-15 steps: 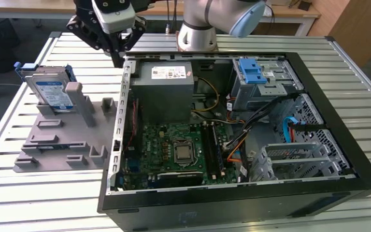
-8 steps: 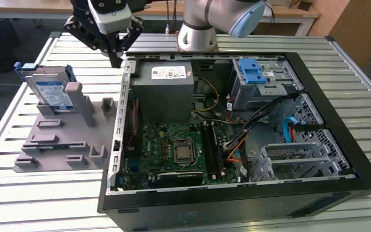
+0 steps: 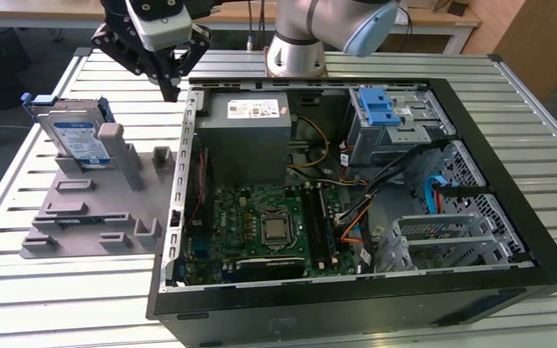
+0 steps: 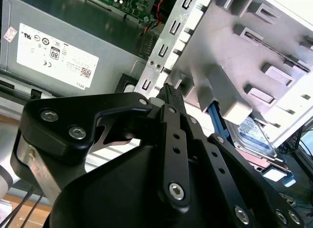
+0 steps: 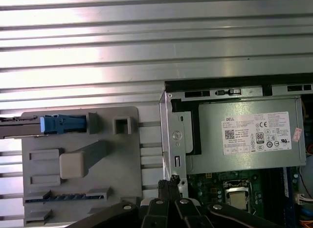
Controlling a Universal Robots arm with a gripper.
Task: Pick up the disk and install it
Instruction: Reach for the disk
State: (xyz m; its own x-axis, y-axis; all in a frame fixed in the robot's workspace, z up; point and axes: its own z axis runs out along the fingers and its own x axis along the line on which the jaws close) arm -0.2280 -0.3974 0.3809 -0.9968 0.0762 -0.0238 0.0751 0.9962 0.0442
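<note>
I see the gripper (image 3: 171, 90) hanging over the slatted metal table (image 3: 56, 304), its black fingers pointing down and pressed together, with nothing between them. In the exterior view its tip is just beside the far corner of the open computer case (image 3: 356, 312), on the exterior view's left of the case wall. In both wrist views the closed tip (image 4: 169, 90) (image 5: 169, 183) lies near that metal wall, between the case and the grey fixture (image 3: 95, 210).

The disk (image 3: 75, 138) stands upright on its edge in the fixture, at the fixture's far end, well apart from the gripper and untouched. It is silver metal with a white-and-blue label, and a blue plastic bracket frames it. In the first wrist view I see it edge-on (image 5: 58, 124); in the second wrist view its label face (image 4: 254, 135) shows behind a fixture post.

Inside the case, the grey power-supply box (image 3: 249, 127) sits against the wall nearest the gripper. A silver cage with a blue latch (image 3: 394, 116) is at the far corner on the exterior view's right. The green motherboard (image 3: 259, 225) lies below the box.
</note>
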